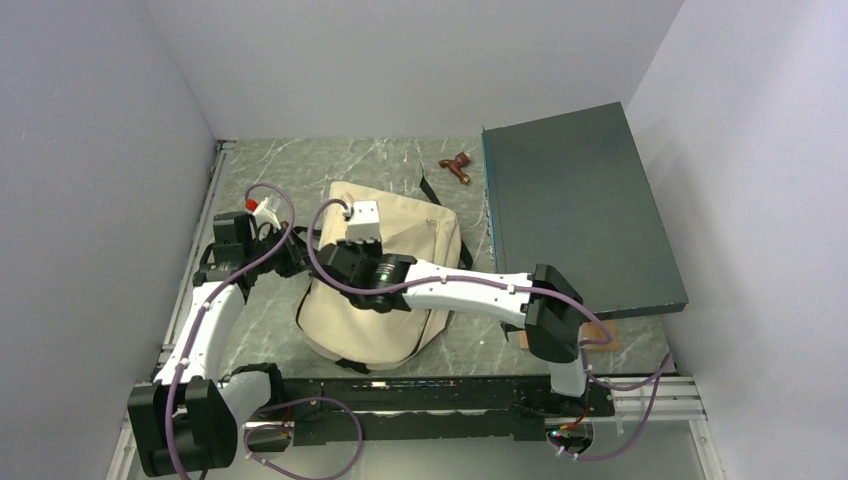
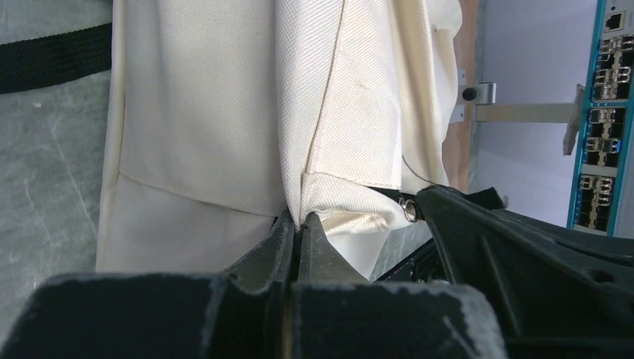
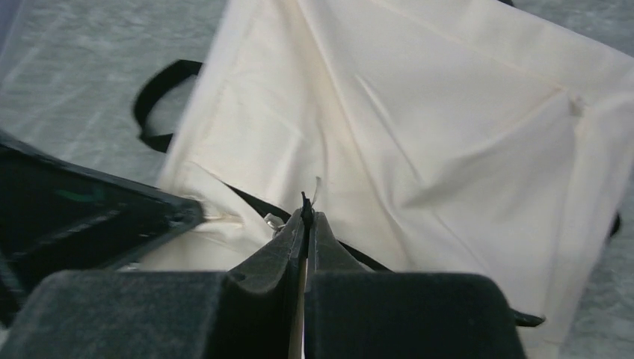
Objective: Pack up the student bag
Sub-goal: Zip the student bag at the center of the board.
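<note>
1. Your bag (image 1: 415, 245) lies left of the middle of the tabletop (image 1: 300, 165), between its left edge and the dark box (image 1: 580, 200) at the far right corner.
2. Your left gripper (image 2: 301, 224) is clamped tight on a fold of the bag's cloth. Your right gripper (image 3: 306, 217) is fully closed just beside it. A thin pale cord (image 3: 318, 187) pokes up from its tips, but you cannot tell whether it is truly caught.
3. If the right tips hold only the cord's end, or nothing, your pull will likely slip off.
4. The left pinch is a small bite. A hard tug could slide the cloth out, and the soft bag would drag rather than open.
5. The two grippers sit almost touching, so a careless move could knock them together.
6. Only the top view shows you where the bag lies, but the wrists hide the tips there.
7. Both wrist views show the pinched fold and a small metal ring (image 2: 410, 209).
8. Both wrist views show the cord and a black strap.
</note>
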Controlling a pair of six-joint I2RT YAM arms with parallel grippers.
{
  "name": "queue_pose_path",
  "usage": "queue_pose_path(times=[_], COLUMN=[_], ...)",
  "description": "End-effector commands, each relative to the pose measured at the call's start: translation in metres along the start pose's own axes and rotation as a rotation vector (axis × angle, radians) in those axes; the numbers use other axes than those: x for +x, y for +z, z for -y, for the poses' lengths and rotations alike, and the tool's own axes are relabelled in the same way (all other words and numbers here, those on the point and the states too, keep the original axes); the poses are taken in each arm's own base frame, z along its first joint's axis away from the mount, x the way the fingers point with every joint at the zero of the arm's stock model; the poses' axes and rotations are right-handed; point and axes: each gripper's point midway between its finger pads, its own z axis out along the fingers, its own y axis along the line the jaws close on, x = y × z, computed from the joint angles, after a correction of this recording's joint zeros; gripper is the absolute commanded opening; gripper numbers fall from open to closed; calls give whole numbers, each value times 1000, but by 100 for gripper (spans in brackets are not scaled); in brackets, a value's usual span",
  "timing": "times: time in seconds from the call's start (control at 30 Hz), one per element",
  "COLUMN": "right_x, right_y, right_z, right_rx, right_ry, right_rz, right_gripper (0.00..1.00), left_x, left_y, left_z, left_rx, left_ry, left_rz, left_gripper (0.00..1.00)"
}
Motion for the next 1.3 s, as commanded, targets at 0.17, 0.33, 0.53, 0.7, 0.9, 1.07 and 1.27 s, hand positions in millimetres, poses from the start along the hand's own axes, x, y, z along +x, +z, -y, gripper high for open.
queue_pose_path(times=[0.17,0.33,0.53,0.7,0.9,1.07,1.27], right_x=[-18,-3,25,15,-35,-101,-193], right_y=[-29,-42,-49,-50,-84,-127,-178], right_z=[116,158,187,172,103,90,126], right_rx=[168,250,304,213,-195,-363,-361], right_ry=[-130,-164,-192,-247,-190,-170,-105], right_rz=[33,9,-36,-28,13,105,343], right_gripper=[0,0,0,0,63,81,100], left_x=[-35,-44,-50,-49,-56,-92,-114], left_y=[-12,-19,-20,-18,-29,-81,-165], left_z=[-39,-35,-35,-34,-6,87,219], left_rx=[-235,-251,-262,-250,-183,-11,264], left_ry=[48,75,92,97,149,385,710], left_rz=[166,195,200,182,165,302,576], left_gripper=[0,0,0,0,47,65,91])
